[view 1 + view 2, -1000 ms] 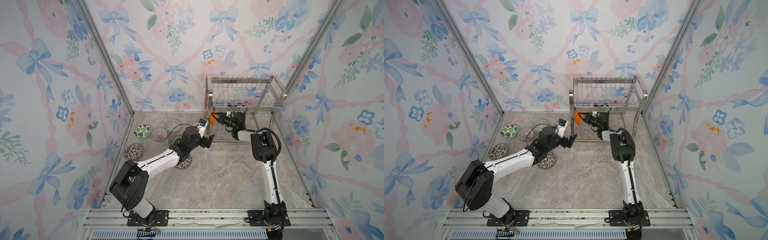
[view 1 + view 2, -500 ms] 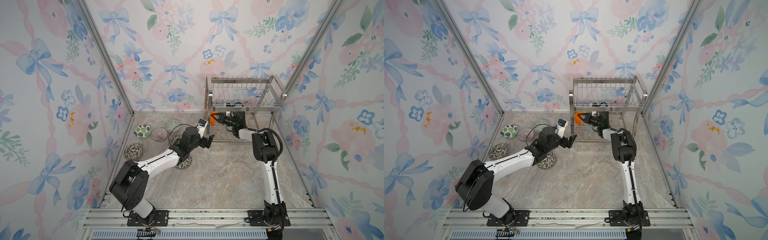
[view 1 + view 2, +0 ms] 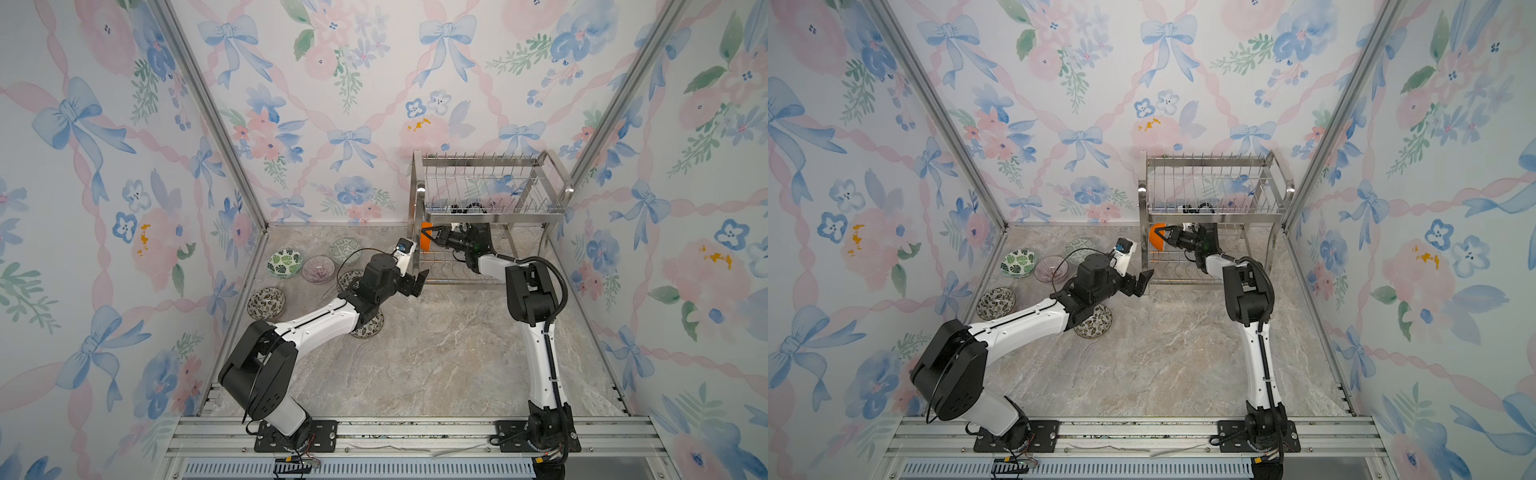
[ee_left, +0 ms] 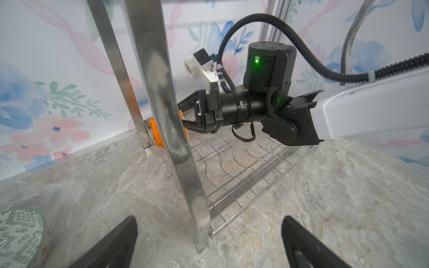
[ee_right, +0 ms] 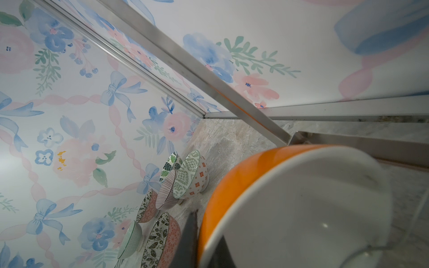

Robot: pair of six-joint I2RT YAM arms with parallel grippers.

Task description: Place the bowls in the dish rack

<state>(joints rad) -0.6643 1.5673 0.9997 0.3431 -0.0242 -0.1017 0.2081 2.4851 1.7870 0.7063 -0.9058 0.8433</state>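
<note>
Left wrist view: right gripper (image 4: 180, 115) clamps the orange bowl (image 4: 156, 132) by its rim, on edge, in the lower tier of the dish rack (image 4: 162, 92), probably to stand it between the wires. Left gripper (image 4: 209, 243) is wide open and empty.

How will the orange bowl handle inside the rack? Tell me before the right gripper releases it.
The orange bowl looks glossy, so probably slippery where the right gripper pinches its rim. It seems rigid ceramic, likely to chip against the steel dish rack. Held on edge, it might roll once freed.
</note>
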